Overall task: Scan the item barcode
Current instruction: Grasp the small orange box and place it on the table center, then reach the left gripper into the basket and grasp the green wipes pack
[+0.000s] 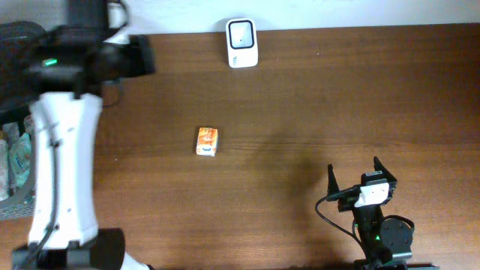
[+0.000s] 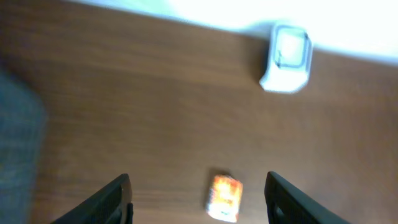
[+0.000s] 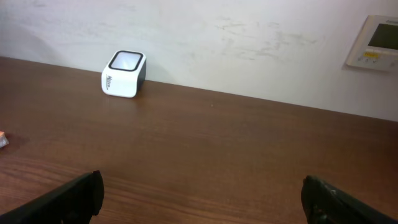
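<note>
The item, a small orange and white box (image 1: 207,141), lies flat on the brown table (image 1: 315,97) left of centre. The white barcode scanner (image 1: 241,43) stands at the far edge. My left gripper (image 1: 142,56) hangs high at the far left, well away from the box. In the blurred left wrist view its jaws (image 2: 199,199) are open and empty, with the box (image 2: 224,198) on the table below and the scanner (image 2: 286,57) beyond. My right gripper (image 1: 354,176) rests near the front right, open and empty (image 3: 205,199), facing the scanner (image 3: 124,73).
A dark mesh basket of packaged goods (image 1: 11,161) sits at the table's left edge. A white wall (image 3: 249,43) with a control panel (image 3: 373,42) rises behind the table.
</note>
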You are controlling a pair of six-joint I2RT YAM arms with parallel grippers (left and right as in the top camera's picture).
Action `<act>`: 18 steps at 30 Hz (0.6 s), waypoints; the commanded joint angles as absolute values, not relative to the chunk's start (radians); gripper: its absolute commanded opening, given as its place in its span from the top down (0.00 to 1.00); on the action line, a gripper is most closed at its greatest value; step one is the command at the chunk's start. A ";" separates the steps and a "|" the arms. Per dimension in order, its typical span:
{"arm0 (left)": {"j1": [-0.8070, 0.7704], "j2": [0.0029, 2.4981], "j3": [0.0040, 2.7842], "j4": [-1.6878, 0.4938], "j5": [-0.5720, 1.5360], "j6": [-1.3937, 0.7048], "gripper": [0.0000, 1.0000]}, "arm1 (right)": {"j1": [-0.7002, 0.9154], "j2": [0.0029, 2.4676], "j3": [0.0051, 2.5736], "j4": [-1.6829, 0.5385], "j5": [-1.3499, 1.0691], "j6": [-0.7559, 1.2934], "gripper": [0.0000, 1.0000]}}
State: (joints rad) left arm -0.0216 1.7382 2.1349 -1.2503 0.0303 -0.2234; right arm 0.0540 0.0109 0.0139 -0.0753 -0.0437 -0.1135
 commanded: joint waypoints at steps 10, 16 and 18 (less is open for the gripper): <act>0.741 1.674 1.936 -1.217 0.049 -0.261 0.36 | 0.052 0.004 0.006 -0.075 -0.049 -0.119 0.02; 0.808 1.676 1.647 -1.005 0.042 -0.218 0.36 | 0.052 0.004 0.006 -0.076 -0.049 -0.119 0.02; 0.808 1.694 1.606 -0.971 0.002 -0.207 0.35 | 0.052 0.004 0.006 -0.076 -0.049 -0.119 0.02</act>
State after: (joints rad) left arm 0.8047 1.6775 1.6485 -0.9989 0.0345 -0.2420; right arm 0.0540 0.0113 0.0139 -0.0753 -0.0437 -0.1135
